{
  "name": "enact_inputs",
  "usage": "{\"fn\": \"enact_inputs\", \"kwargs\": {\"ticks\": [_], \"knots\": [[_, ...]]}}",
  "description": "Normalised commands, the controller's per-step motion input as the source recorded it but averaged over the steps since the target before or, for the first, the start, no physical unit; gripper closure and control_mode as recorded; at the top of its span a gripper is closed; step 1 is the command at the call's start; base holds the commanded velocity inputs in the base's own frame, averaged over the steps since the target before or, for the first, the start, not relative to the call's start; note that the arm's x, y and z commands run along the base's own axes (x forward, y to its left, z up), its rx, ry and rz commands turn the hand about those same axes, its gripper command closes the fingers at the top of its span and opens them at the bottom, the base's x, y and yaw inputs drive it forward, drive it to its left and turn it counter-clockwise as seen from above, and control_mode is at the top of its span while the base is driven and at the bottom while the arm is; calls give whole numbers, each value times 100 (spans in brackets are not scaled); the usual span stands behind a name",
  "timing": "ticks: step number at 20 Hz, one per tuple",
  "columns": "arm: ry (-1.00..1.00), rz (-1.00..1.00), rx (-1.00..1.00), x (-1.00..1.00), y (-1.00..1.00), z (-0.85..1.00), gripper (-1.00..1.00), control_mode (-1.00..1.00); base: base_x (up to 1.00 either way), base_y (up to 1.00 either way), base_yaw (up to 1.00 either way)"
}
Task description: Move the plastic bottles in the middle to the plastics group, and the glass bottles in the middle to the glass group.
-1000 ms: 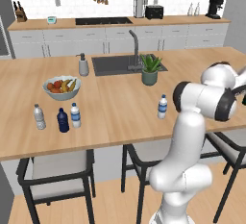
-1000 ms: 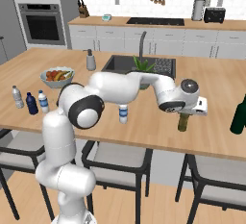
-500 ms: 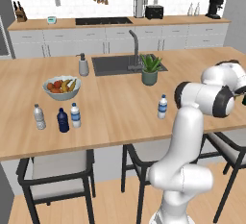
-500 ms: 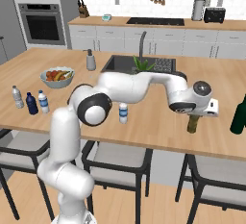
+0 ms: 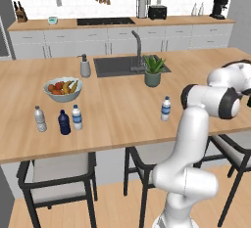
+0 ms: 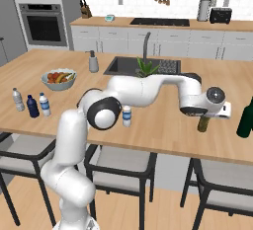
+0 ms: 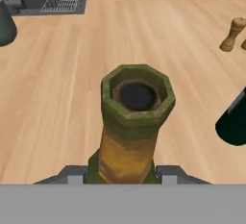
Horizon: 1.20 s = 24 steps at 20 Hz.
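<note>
My gripper [image 6: 203, 117] is shut on the slim olive-brown glass bottle [image 6: 203, 125], held upright just over the counter near its front right. In the hand view the bottle's open neck [image 7: 136, 122] rises between my gripper [image 7: 120, 174] tips. The blackish-green glass bottle [image 6: 245, 118] stands close to its right and shows as a dark shape [image 7: 233, 121] in the hand view. One blue-labelled plastic bottle [image 5: 166, 108] stands mid-counter [image 6: 127, 116]. At the left stand a pale-labelled clear bottle [image 5: 40, 119], a navy bottle [image 5: 64, 123] and another blue-labelled water bottle [image 5: 77, 117].
A fruit bowl [image 5: 62, 89], soap dispenser [image 5: 85, 66], sink [image 5: 122, 65] and potted plant [image 5: 153, 70] sit further back on the counter. A wooden shaker [image 7: 230, 34] stands beyond the dark bottle. Stools [image 6: 116, 162] line the counter's near edge.
My arm has carried the olive-brown bottle to the right, closer to the blackish-green bottle. The other bottles have not moved.
</note>
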Motion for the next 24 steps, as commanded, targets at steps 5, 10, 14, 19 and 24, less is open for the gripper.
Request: {"fn": "enact_inputs", "kwargs": {"ticks": [5, 10, 14, 19, 24], "knots": [[-14, 0, 0, 1, -17, 0, 100, -100, 0, 0, 0], [-4, -1, -1, 0, -26, 0, 100, -100, 0, 0, 0], [1, -4, -4, 0, -4, 1, 100, -100, 0, 0, 0], [9, -15, -6, 2, 0, 0, 100, -100, 0, 0, 0], [11, -27, -2, 14, -1, 0, 100, -100, 0, 0, 0]]}}
